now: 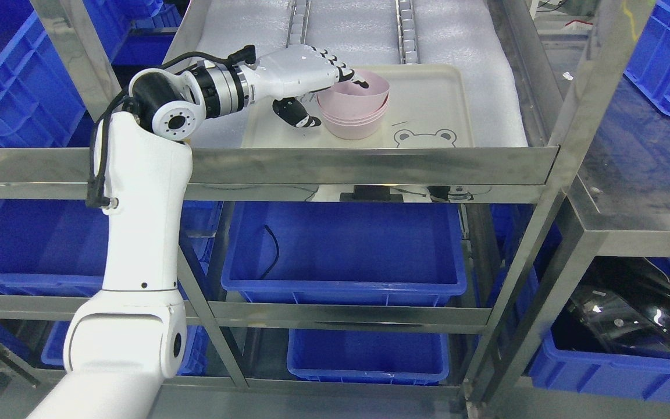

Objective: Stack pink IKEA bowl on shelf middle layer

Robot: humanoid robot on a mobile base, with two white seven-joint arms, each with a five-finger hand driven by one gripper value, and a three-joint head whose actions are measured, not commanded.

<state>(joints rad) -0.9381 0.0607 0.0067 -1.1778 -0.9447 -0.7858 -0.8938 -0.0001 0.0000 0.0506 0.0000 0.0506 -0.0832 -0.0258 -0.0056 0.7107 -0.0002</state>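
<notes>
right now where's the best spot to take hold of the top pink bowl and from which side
Probably the left rim of the top pink bowl, approached from the left and slightly above. It sits nested and a little tilted in the lower bowls on the tray, with its thin rim and much of its outer wall exposed. The left hand is already there, fingers over the rim, thumb outside.

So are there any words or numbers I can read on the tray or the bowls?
No clearly readable text anywhere.
Cream plastic tray: a bear-face drawing, and some letters partly hidden by the left hand.
Stacked pink plastic bowls: no label in sight.
Blue plastic crates: no print visible.
White left robot hand, fingers on the top bowl's rim: no markings.
</notes>
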